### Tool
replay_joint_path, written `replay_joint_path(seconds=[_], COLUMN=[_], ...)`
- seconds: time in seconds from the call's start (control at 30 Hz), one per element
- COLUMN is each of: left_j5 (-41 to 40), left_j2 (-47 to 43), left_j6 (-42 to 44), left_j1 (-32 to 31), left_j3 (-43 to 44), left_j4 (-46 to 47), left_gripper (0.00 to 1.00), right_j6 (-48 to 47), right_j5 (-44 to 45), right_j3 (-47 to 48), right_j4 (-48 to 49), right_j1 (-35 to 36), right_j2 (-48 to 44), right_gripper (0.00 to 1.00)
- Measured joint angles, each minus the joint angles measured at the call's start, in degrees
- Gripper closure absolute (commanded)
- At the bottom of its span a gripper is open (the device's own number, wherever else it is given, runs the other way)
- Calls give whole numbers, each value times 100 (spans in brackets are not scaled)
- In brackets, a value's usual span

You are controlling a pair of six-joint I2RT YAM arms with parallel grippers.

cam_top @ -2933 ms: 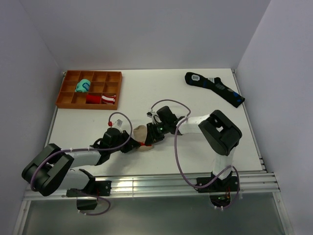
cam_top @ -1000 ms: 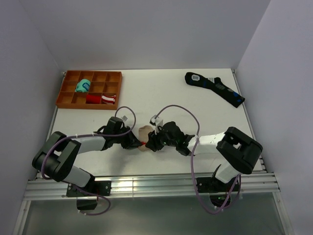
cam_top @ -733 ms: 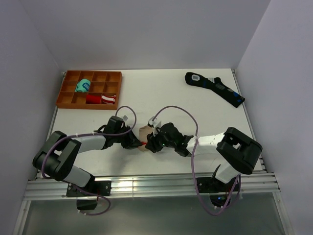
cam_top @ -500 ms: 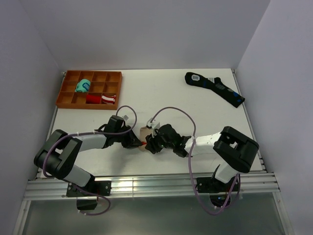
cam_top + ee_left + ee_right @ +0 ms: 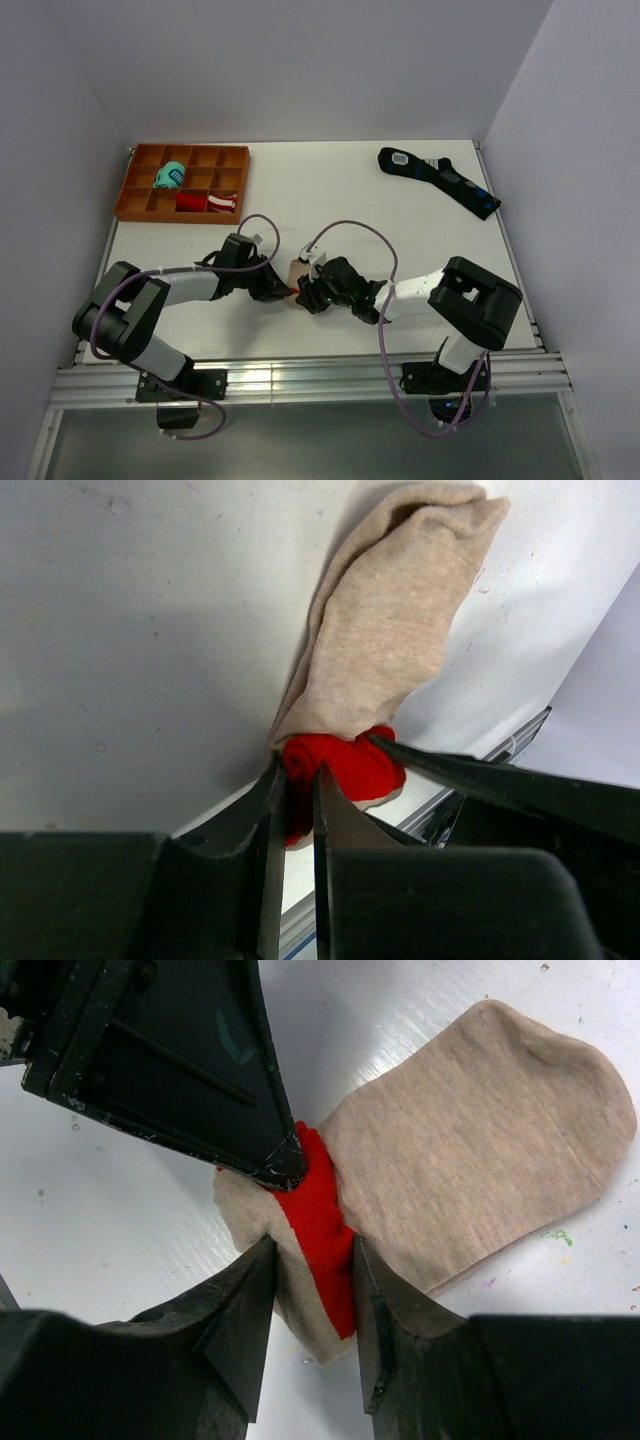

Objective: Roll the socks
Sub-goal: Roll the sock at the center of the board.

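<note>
While the worktop [image 5: 330, 190] itself shows no shift, the right arm [image 5: 440, 290] does. Three seconds back it reached in with its elbow high at 3 o'clock. Now it lies low, forearm coming in from 4 o'clock, and over the last second it has crept a little more toward 9 o'clock. The left arm [image 5: 190, 285] has barely moved and lies in from 8 o'clock.

Orange tray [image 5: 135, 195] at 10 o'clock and black sock [image 5: 440, 180] at 2 o'clock sit as before.

The socks [image 5: 294, 272] lie near the 6 o'clock edge, between the two arms' tips. Less beige shows from above than three seconds ago, only a small patch at 12 o'clock of the claws. In the right wrist view the beige body [image 5: 480, 1140] is flat and unrolled, fanning toward 1 o'clock. Only the red end [image 5: 318, 1215] is bunched, folded onto a beige flap.

- Left claw [image 5: 297, 780]: nearly closed, red cloth pinched between its tips.
- Right claw [image 5: 310, 1270]: at a narrow gap, straddling the same red fold, fingers [image 5: 240, 1300] pressed to the cloth either side.
- The left claw's tip touches the red just at 12 o'clock of that grip.

Judgement: both claws have converged on one end, so the first turn is only being set. Nearly all the rolling remains.
</note>
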Motion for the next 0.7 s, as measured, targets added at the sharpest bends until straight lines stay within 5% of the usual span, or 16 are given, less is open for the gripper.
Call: replay_joint_path(seconds=[0.2, 0.5, 0.7], left_j5=[-164, -693, -1272], left_j2=[-125, -726, -861], left_j6=[-96, -216, -61], left_j1=[-11, -39, 13], left_j3=[-28, -151, -72], left_j4=[-33, -289, -409], left_gripper=[95, 70, 63], right_j6=[138, 221, 254], right_j5=[24, 7, 0], right_j3=[-72, -90, -92], right_j4=[203, 387, 424], right_j1=[7, 7, 7], right_j2=[26, 87, 116], right_gripper=[83, 84, 85])
